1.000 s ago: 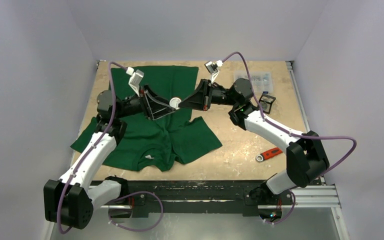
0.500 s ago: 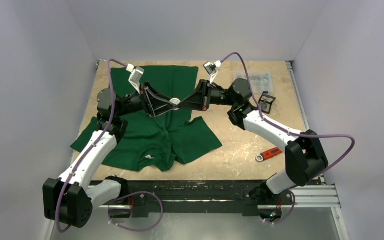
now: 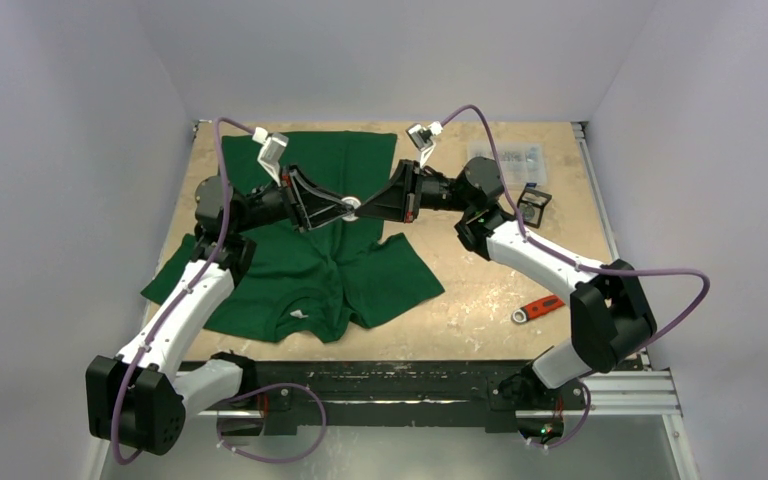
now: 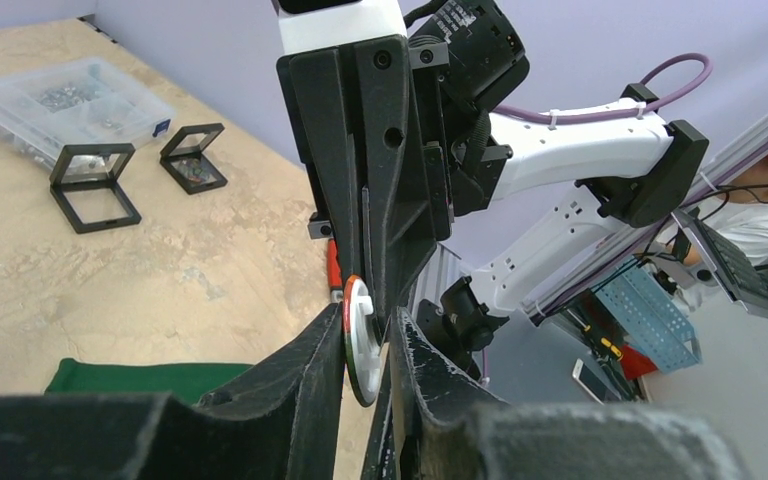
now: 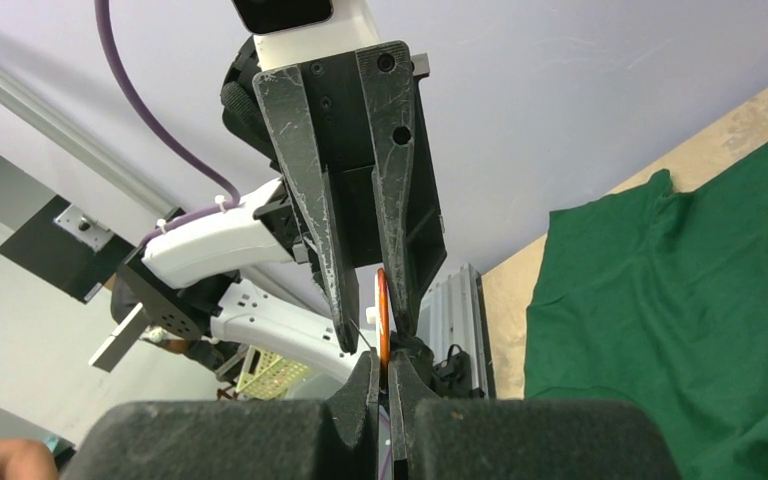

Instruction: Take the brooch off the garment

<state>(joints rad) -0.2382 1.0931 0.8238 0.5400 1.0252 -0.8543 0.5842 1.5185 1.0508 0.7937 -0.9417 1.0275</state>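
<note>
**A:** From overhead, where's the brooch [image 3: 351,206]?

**B:** Mid-frame, up in the air. It's a little white disc between the left gripper [image 3: 341,208] and the right gripper [image 3: 362,206], which meet nose to nose. The garment [image 3: 300,275] lies spread on the table [image 3: 480,280] beneath them. I'd say the brooch is already free of the cloth.

**A:** And the left wrist view?

**B:** Its own fingers [image 4: 305,395] rise from the bottom edge, slightly apart, one on either side of the disc. I can't tell whether they press it. The other gripper comes down from the top of the frame, its jaws close together at the disc's upper edge.

**A:** The right wrist view?

**B:** There the disc is edge-on, a thin orange line at centre. That gripper's fingers [image 5: 358,392] are together, pinching its rim.

**A:** What might go wrong?

**B:** It's a thin, smooth edge. If one side lets go before the other truly has it, the disc drops onto the cloth or rolls away. If both squeeze and pull, it could twist out of the pinch.

**A:** And the surroundings?

**B:** The tabletop is a mottled tan board, with pale lilac walls [image 3: 390,50] on three sides and a metal rail [image 3: 630,400] along the bottom. A clear box [image 3: 505,155] and small black frames [image 3: 535,205] sit upper right, and a red tool [image 3: 538,308] lower right.
</note>
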